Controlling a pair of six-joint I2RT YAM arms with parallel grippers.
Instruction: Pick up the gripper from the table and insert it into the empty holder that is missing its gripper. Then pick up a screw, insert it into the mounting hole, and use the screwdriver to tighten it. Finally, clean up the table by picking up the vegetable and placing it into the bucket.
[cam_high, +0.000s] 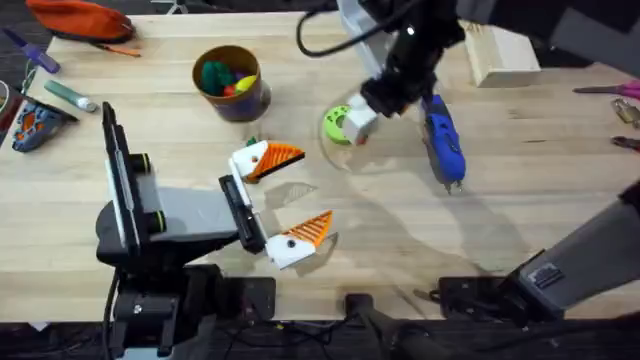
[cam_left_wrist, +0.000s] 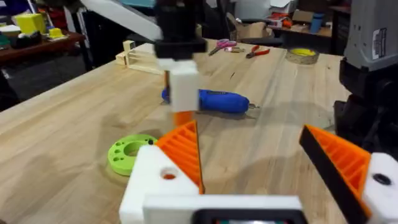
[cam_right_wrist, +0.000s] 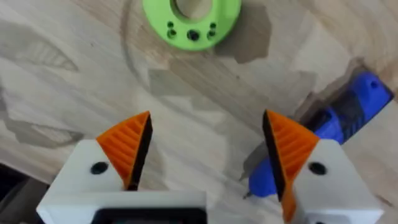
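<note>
Screwdriver (cam_high: 441, 140) lies on the table (cam_high: 400, 240), right of centre, beside the released right gripper (cam_right_wrist: 205, 146). Left gripper (cam_high: 285, 195) also released. Fastening and vegetable clearing to the bucket (cam_high: 231, 82) judged outstanding.

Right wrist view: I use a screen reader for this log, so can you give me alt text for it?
The right gripper hangs with its jaws open over the table, orange ribbed pads facing each other across bare wood. The blue screwdriver lies beside one pad, partly behind it, and a lime-green ring-shaped disc sits farther off.
</note>
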